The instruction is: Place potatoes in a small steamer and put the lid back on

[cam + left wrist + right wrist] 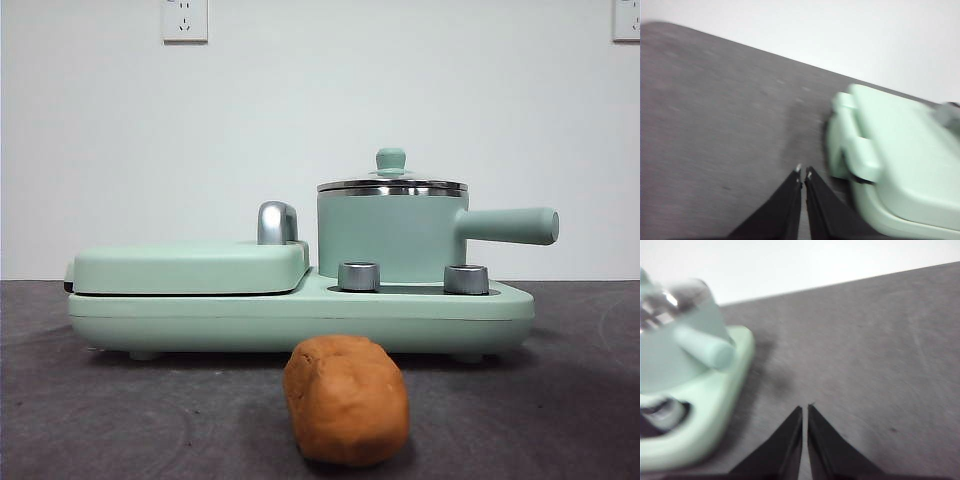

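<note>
Left gripper (803,172) hovering over bare tabletop (715,125) off the griddle-cover end of the cooker base (900,200), jaws pressed together, nothing held. Griddle cover (190,265) closed, on the left half of the base in the front view. Potato (347,400) lying on the tabletop just in front of the base's front edge, about midway along it, long axis judged to run toward the camera. Small steamer (390,235) seated on the right half, lid (392,185) still on, side handle (510,225) pointing right. Right gripper (804,410) over tabletop beyond the handle end, jaws likewise together, empty. Potato absent from both wrist views; nearer arm cannot be told. Lid removal judged first.
</note>
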Robot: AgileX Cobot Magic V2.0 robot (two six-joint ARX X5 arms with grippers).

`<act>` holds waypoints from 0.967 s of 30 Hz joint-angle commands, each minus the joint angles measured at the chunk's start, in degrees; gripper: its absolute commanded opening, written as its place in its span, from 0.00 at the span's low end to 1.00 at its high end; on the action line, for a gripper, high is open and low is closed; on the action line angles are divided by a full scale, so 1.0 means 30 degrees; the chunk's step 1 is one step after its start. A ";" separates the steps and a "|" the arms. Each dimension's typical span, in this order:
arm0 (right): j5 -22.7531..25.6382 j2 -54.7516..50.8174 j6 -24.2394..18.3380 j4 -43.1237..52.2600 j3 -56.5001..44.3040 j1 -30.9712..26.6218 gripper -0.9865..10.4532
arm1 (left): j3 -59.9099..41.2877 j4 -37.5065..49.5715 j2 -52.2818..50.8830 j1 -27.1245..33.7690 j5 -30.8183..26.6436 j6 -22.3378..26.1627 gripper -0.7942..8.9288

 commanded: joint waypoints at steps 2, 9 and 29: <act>-0.0211 -0.0007 0.1770 -0.1319 0.2426 0.0058 0.10 | 0.1566 0.0066 0.0131 -0.0262 0.1843 -0.1887 0.10; -0.2805 0.1800 0.1989 -0.5319 0.7417 0.0058 0.10 | 0.5428 -0.1982 0.2339 -0.0656 0.2674 -0.1814 0.10; -1.1081 1.0105 -0.1537 -1.0826 1.6946 0.0058 0.10 | 1.5518 -0.4881 1.2721 -0.1821 1.2080 -0.0153 0.12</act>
